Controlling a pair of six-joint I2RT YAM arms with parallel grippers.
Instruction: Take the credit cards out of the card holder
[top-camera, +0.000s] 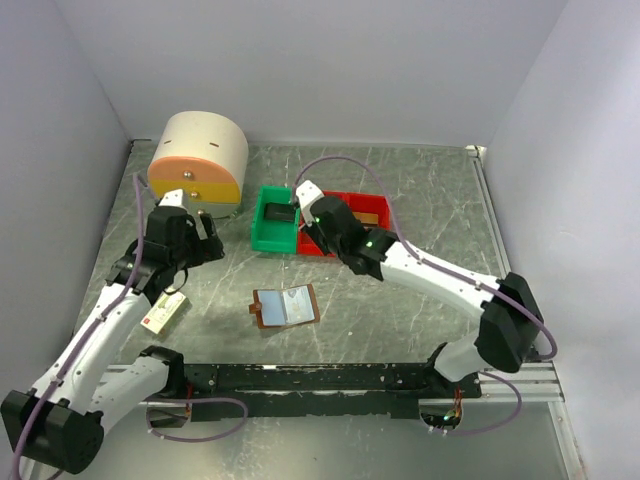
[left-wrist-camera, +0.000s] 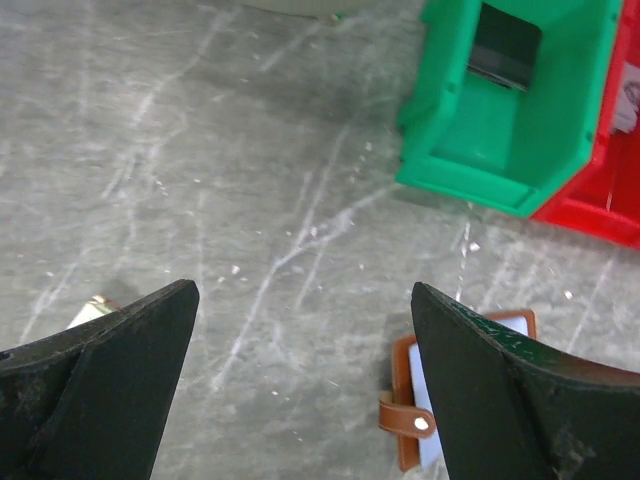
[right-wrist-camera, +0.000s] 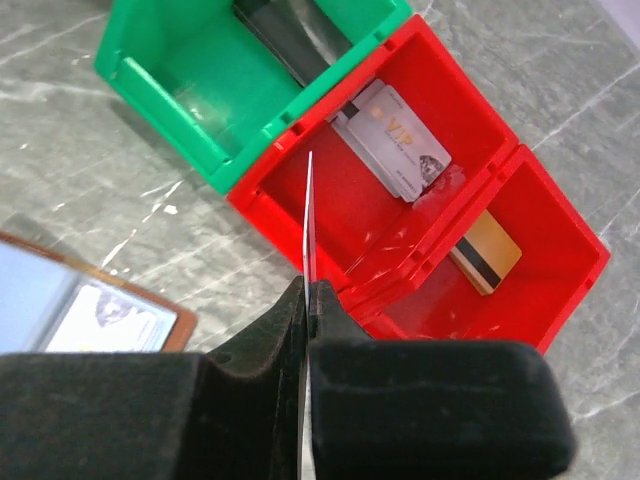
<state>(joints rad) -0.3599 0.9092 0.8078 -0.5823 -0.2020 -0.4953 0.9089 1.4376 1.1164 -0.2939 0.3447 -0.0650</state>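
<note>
The card holder (top-camera: 287, 306) lies open on the table near the front, pale-blue panels up and its brown tab (left-wrist-camera: 405, 415) on the left edge; a card still shows in a panel (right-wrist-camera: 110, 315). My right gripper (right-wrist-camera: 308, 287) is shut on a thin credit card (right-wrist-camera: 308, 215) seen edge-on, held upright over the near wall of the red bin (right-wrist-camera: 300, 160). In the top view that gripper (top-camera: 312, 205) hangs over the red bin's left compartment. My left gripper (left-wrist-camera: 305, 290) is open and empty above bare table, left of the card holder.
The green bin (left-wrist-camera: 480, 150) holds a dark card (left-wrist-camera: 505, 50). The red bin's compartments hold a white VIP card (right-wrist-camera: 395, 140) and a gold card (right-wrist-camera: 485, 250). A small white-and-red box (top-camera: 165, 312) lies at the left. A cream and orange round container (top-camera: 200, 160) stands at the back left.
</note>
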